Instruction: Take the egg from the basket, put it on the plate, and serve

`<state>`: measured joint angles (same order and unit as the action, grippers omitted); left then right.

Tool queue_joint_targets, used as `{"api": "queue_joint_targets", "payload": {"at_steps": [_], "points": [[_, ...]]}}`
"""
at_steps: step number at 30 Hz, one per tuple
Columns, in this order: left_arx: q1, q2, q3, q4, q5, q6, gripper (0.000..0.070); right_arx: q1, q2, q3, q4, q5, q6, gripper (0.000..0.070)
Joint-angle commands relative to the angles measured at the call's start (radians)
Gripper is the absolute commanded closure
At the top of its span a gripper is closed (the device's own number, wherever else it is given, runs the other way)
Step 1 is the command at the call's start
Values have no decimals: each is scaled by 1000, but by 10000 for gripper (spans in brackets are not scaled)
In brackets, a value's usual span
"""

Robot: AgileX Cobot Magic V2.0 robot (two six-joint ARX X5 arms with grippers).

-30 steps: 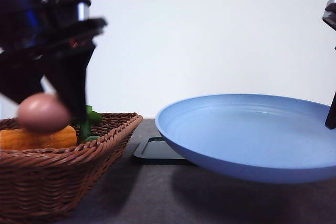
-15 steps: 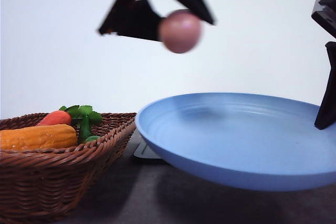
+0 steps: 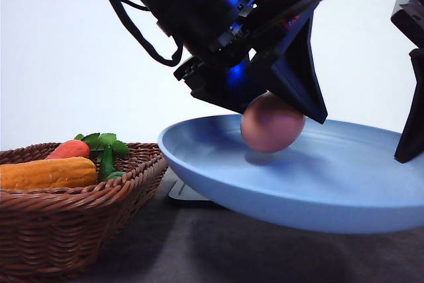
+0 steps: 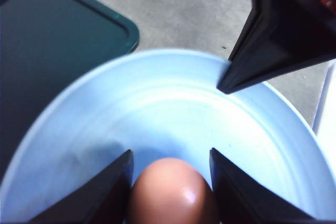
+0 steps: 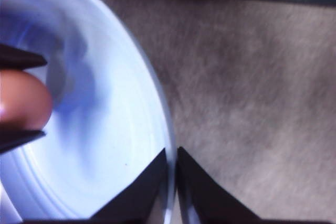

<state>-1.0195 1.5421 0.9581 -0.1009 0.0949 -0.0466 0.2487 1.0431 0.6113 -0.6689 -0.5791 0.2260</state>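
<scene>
Left hand (image 3: 278, 120) is clamped on the smooth brownish-pink oval egg (image 3: 271, 124), one black finger on each side of it. In the left wrist view the egg (image 4: 173, 192) sits between the two fingers (image 4: 105, 192), directly over the bowl of the plate. Front view: the egg hangs low inside the round light blue plate (image 3: 331, 190), just above its inner surface, with a shadow beneath it; contact with the plate cannot be confirmed.

Right hand (image 5: 172, 182) is closed on the plate's rim, one finger on the inside and one on the outside, with the rim edge (image 5: 157, 114) running between them. The plate is held off the dark grey counter (image 3: 199, 250), tilted slightly, its shadow falling on the counter below. The right hand's black finger (image 3: 411, 124) shows at the plate's far right edge in the front view.

The brown woven wicker basket (image 3: 79, 217) rests on the counter to the left, near the plate but apart from it. It holds an orange corn cob (image 3: 46, 172) and a red-orange carrot (image 3: 67, 148) with green leaves (image 3: 106, 147).

A flat black rectangular tray (image 4: 52, 61) lies on the counter behind and below the plate, partly covered by it in the front view.
</scene>
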Motion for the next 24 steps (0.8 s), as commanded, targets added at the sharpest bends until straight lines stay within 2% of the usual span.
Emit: {"api": "queue_joint_targets", "payload": {"at_steps": [1,5,13,19,24], "points": [[-11,25,17,12,-3,15,374,5,8,10,6,-23,10,700],[-11,28,17,13,-3,11,324,5,8,10,10,-33,10,700],[-9,-8,28,11,-3,-18,325,0,12,10,11,-32,31,700],[-6,-151,52,-14,-9,-33,327,-53,78,20,76,-33,33,700],[-1,-336,52,-65,-66,-30,327,-121,210,102,89,-32,22,700]]}}
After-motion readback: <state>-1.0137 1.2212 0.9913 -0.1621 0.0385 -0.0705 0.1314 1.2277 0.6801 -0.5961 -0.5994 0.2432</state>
